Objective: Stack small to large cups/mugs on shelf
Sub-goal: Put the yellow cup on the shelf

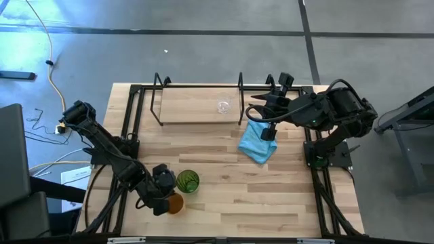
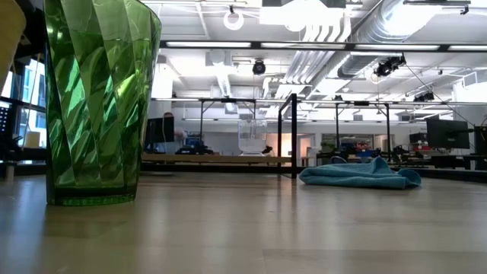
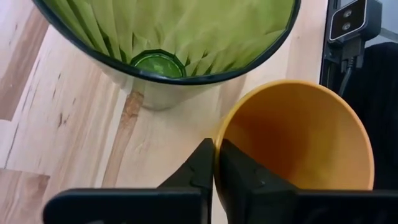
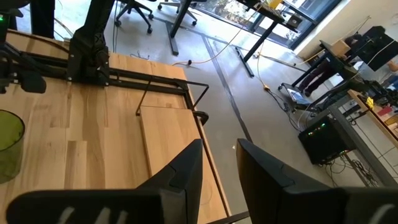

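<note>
High view: the left gripper [image 1: 168,200] is at the orange cup [image 1: 175,203], with the green cup [image 1: 188,181] just beyond its fingertips, while the glass cup [image 1: 223,106] stands on the shelf [image 1: 190,105] near the right gripper [image 1: 256,110], by the blue cloth [image 1: 258,142]. Left wrist view: the fingers [image 3: 198,167] pinch the orange cup's [image 3: 298,134] rim, one inside and one outside. Right wrist view: the right gripper's [image 4: 219,162] fingers are parted and hold nothing.

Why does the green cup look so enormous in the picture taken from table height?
In the low view the green cup stands right by the lens, so it overflows the frame; ceiling lights glint on its facets. The high view shows it ordinary-sized; window glare brightens the floor at upper left.
</note>
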